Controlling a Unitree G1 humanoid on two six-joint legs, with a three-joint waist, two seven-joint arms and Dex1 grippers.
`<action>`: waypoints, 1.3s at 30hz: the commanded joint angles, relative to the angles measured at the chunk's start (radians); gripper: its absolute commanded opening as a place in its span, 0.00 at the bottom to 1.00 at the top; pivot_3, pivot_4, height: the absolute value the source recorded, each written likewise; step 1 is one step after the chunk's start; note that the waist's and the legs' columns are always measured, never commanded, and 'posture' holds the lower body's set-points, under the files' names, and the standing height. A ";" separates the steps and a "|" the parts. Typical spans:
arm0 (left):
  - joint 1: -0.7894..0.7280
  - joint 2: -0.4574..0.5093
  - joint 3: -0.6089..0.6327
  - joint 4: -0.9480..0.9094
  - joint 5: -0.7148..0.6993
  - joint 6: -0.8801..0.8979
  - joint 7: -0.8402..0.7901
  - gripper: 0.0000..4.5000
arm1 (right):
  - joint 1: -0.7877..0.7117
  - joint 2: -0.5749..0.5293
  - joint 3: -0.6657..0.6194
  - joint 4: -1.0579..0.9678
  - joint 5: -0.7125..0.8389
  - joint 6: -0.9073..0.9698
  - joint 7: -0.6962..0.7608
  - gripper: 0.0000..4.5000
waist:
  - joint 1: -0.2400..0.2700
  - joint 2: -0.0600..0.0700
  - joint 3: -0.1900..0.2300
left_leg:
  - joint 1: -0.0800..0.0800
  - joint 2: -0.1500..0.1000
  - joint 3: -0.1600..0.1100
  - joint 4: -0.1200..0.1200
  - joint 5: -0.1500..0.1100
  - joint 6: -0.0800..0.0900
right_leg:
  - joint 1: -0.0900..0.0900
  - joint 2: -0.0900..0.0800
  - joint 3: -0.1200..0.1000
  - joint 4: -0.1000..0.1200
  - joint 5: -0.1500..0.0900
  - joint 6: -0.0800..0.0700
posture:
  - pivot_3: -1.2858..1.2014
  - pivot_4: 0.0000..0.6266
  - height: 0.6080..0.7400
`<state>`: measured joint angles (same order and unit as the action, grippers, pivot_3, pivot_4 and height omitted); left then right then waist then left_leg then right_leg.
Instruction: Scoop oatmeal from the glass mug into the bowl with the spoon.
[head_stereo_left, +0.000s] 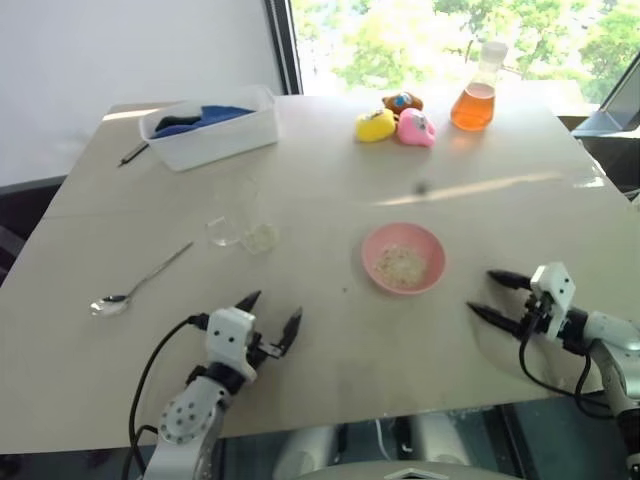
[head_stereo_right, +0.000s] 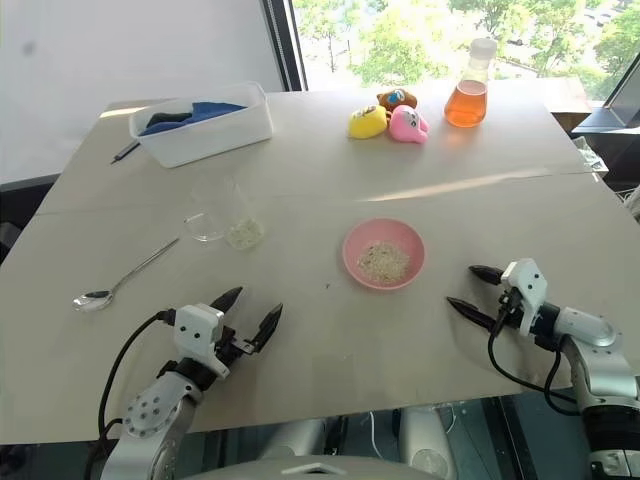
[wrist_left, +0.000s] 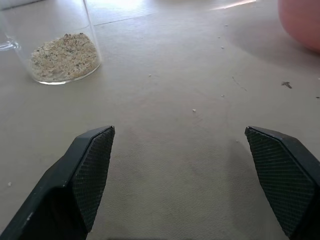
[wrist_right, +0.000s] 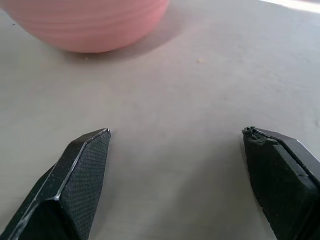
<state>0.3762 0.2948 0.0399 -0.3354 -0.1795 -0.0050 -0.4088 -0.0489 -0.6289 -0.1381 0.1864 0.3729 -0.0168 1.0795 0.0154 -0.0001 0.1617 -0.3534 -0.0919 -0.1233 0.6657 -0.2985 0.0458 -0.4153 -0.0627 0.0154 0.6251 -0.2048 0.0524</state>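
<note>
The spoon (head_stereo_left: 140, 281) is the thing to watch, lying untouched on the table (head_stereo_left: 330, 340), and neither gripper has anything in it. The left gripper (head_stereo_left: 272, 314) hovers low over the near edge with its fingers spread wide, nothing between them but bare tabletop. Over on the other side, the right gripper (head_stereo_left: 495, 295) is just as wide open and just as empty, pointing in toward the pink bowl (head_stereo_left: 403, 258), which sits near it. Now the geometry: the spoon lies out to the left of the left gripper and a little farther from the robot, its small head (head_stereo_left: 108, 303) toward the near-left, its thin handle running away up and to the right toward the glass mug (head_stereo_left: 242, 222). So the left arm is clearly the nearer one, and the right is well apart, across the bowl. The mug stands beyond the left gripper, with oatmeal (wrist_left: 64, 56) heaped in its bottom, and there are flakes (head_stereo_left: 400, 265) in the bowl already. I'd judge the pickup has to come from the left, swinging outward and crossing that handle square.
</note>
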 joint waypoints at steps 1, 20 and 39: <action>-0.001 0.001 0.025 -0.029 -0.015 0.007 0.011 0.98 | -0.002 -0.006 -0.004 -0.073 0.032 0.018 0.018 0.95 | 0.000 0.001 0.001 | 0.000 0.000 0.000 0.000 0.000 0.000 | 0.000 0.000 0.000 0.000 0.000 0.000 | 0.52 0.24 1.00; -0.145 0.324 0.435 0.059 -0.113 0.330 0.009 0.98 | -0.275 -0.088 0.091 -0.630 0.318 0.536 -0.049 0.95 | 0.001 -0.004 0.007 | -0.012 0.000 0.000 0.002 0.003 -0.004 | -0.012 0.001 -0.001 0.000 0.003 -0.004 | 0.52 0.24 1.00; -0.319 0.651 0.350 0.691 -0.037 0.335 -0.364 0.98 | -0.305 -0.079 0.140 -0.622 0.299 0.533 -0.032 0.95 | 0.003 -0.001 0.006 | -0.016 0.000 0.000 0.000 0.005 -0.001 | -0.017 0.000 -0.001 0.002 0.003 -0.005 | 0.52 0.24 1.00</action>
<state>0.0750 0.9294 0.4548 0.2296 -0.2659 0.3562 -0.7265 -0.3386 -0.7064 0.0065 -0.4140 0.6691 0.5254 1.0419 0.0180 -0.0015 0.1673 -0.3690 -0.0924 -0.1232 0.6661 -0.2937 0.0446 -0.4323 -0.0630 0.0146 0.6268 -0.2015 0.0475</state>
